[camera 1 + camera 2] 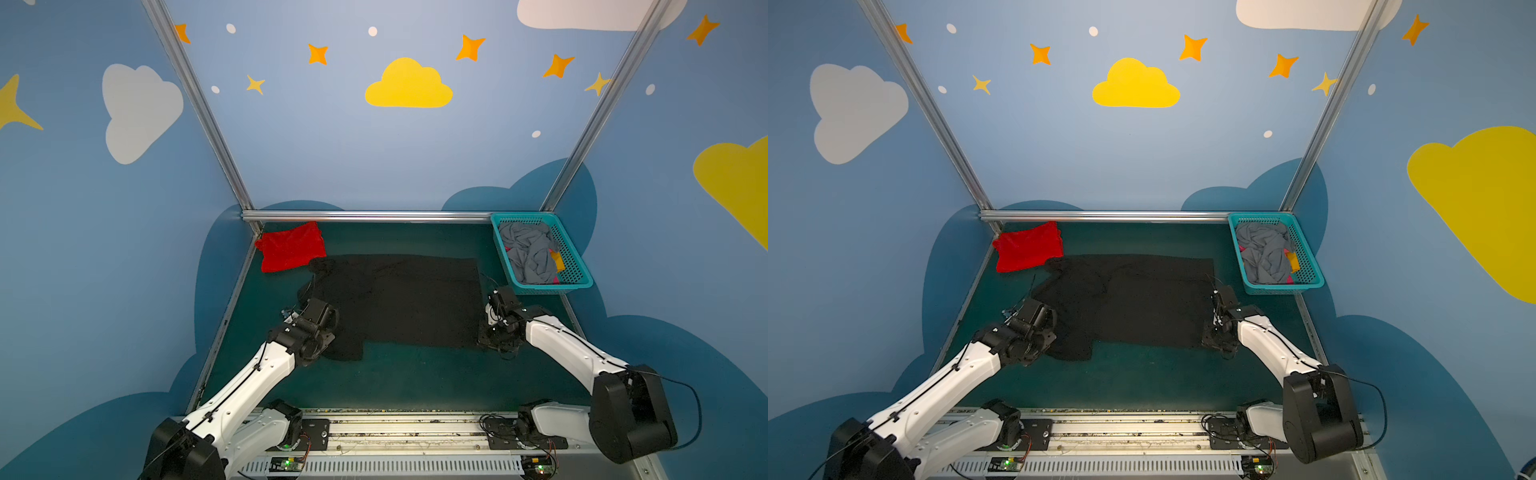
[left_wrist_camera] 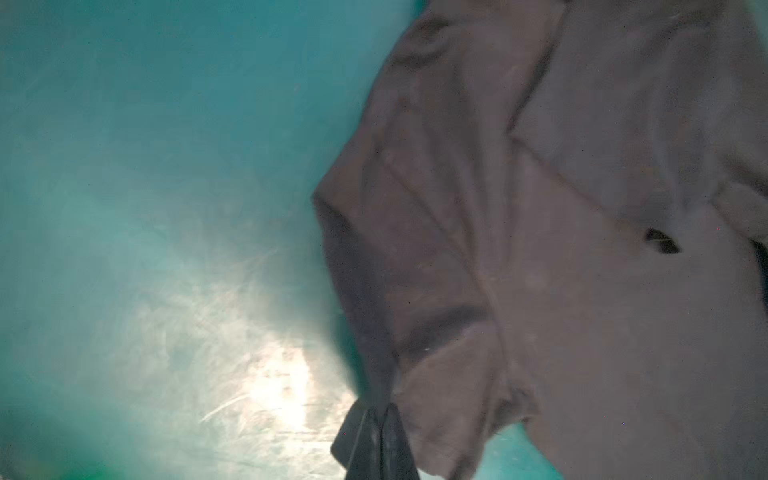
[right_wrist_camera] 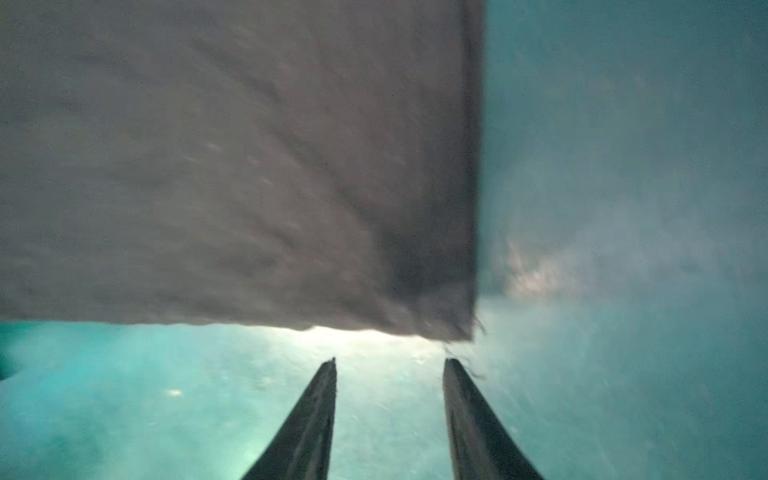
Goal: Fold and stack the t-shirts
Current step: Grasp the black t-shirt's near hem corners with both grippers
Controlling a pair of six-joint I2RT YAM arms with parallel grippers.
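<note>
While I worked nearest, left fingers (image 2: 376, 436): pressed together, pinching the black t-shirt (image 1: 407, 299) at its near left edge.
Right fingers (image 3: 453, 378): spread, just short of the shirt's near right corner, holding nothing.
Desk (image 1: 415, 374): black t-shirt lay spread flat across the middle.
Step, as I judged: right fingers should bite that corner first, then both sides rise evenly, hem taut.
Far left: red t-shirt (image 1: 291, 247), folded, just beside the black one.
Far right: basket (image 1: 552, 286), holding other clothes.
</note>
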